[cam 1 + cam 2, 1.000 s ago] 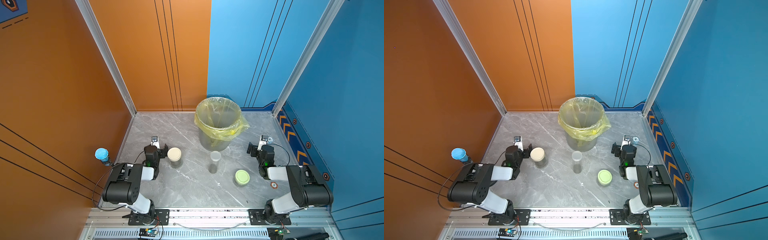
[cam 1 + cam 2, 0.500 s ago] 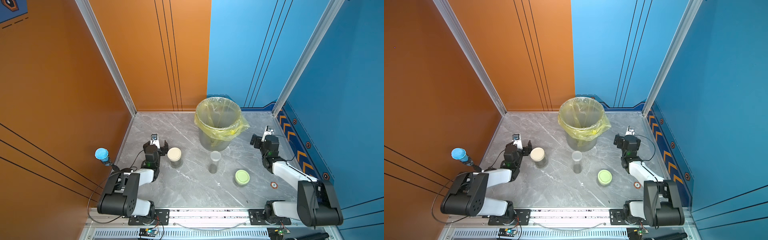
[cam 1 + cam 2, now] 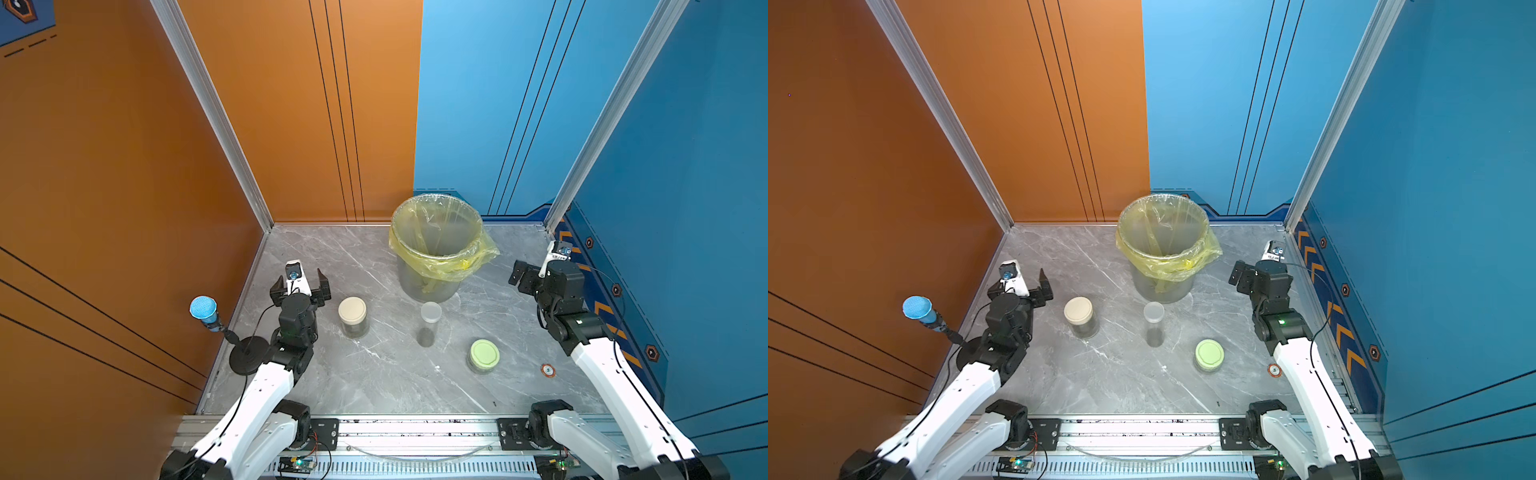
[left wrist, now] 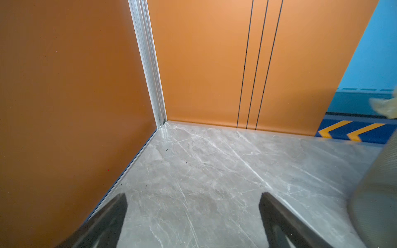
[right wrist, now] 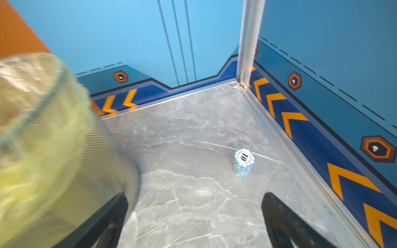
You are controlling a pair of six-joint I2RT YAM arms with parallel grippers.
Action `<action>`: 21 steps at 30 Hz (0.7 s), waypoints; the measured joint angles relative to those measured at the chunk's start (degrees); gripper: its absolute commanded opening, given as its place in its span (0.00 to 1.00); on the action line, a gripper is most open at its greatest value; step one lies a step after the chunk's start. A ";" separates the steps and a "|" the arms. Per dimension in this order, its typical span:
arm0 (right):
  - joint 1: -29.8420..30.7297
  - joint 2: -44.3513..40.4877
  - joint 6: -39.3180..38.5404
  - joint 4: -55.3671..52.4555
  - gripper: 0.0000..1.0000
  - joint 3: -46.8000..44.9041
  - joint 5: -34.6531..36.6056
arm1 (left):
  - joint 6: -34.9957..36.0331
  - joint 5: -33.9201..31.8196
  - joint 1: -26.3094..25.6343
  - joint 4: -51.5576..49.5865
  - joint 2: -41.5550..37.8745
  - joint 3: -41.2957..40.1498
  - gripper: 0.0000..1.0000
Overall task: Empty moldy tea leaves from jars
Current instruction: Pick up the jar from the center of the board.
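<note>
Since a second ago both arms (image 3: 266, 386) have been unfolded and stretched forward. The right gripper (image 3: 523, 277) has been raised well above the worktop, and the left gripper (image 3: 300, 282) has been lifted about as much. Both sets of fingers (image 4: 111, 214) are spread wide and empty.

Nearest, the short green jar (image 3: 484, 356) is seen on the grey veined worktop (image 3: 374, 374). Further in stand the tall jar (image 3: 429, 322) and the beige jar (image 3: 353, 316), the latter just beside the left gripper. All three are clear, capped cylinders, standing apart. Tea leaves (image 3: 426, 337) are made out as a dark layer at the bottom of the tall and beige jars.

The approach is judged to be in hand, with nothing yet emptied. Next, a jar must be clamped by its smooth wall, uncapped, then tipped over the yellow-lined bin.
</note>
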 measured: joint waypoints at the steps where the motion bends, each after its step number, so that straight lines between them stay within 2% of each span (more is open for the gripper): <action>1: 1.25 -0.48 0.02 -2.01 1.00 1.68 -0.44 | -0.37 -0.44 -1.20 -2.49 -2.43 0.72 0.98; 7: 15.76 0.79 -2.27 -16.61 1.00 16.02 -3.87 | -5.14 -1.05 -7.58 -20.00 -15.30 6.82 0.98; 10: 24.96 4.85 -3.65 -22.73 1.00 24.79 -5.55 | -7.82 -0.98 -10.19 -27.36 -19.91 10.54 0.98; 16: 43.45 17.22 -6.36 -30.73 1.00 37.46 -5.03 | -10.05 2.12 -13.31 -35.85 -23.28 14.67 0.98; 21: 49.18 29.94 -7.67 -34.10 1.00 44.63 -5.18 | -10.49 5.51 -13.90 -40.39 -23.98 17.49 0.98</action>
